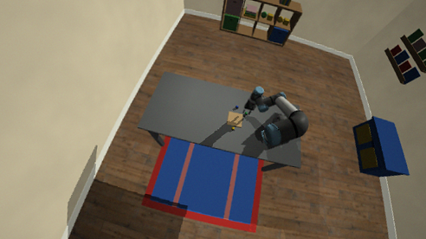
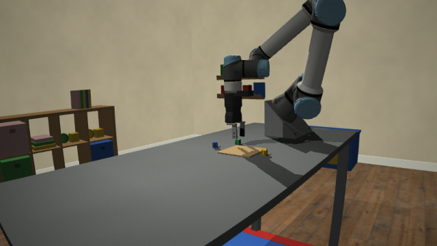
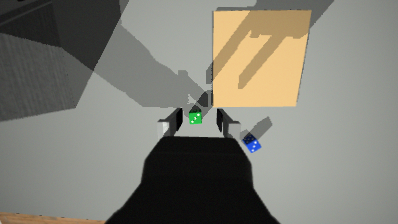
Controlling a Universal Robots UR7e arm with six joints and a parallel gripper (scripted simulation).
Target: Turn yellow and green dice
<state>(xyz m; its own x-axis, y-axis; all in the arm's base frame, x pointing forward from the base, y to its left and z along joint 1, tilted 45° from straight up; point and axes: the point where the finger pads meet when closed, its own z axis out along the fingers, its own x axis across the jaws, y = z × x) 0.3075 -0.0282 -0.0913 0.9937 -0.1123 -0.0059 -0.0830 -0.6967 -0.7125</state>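
Green die's pips partly blurred.Several green die pips blurred.

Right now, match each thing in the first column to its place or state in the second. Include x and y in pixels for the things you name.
1. green die (image 1: 246,114) (image 2: 237,141) (image 3: 195,118)
2. gripper (image 1: 248,112) (image 2: 238,132) (image 3: 199,115)
3. yellow die (image 1: 233,128) (image 2: 264,152)
4. mat (image 1: 233,116) (image 2: 235,152) (image 3: 255,92)

A. out of the wrist view
B. flat on the table (image 1: 184,110) (image 2: 136,184) (image 3: 340,150)
C. below the open fingers
D. open, holding nothing

Pairs: 1-C, 2-D, 3-A, 4-B
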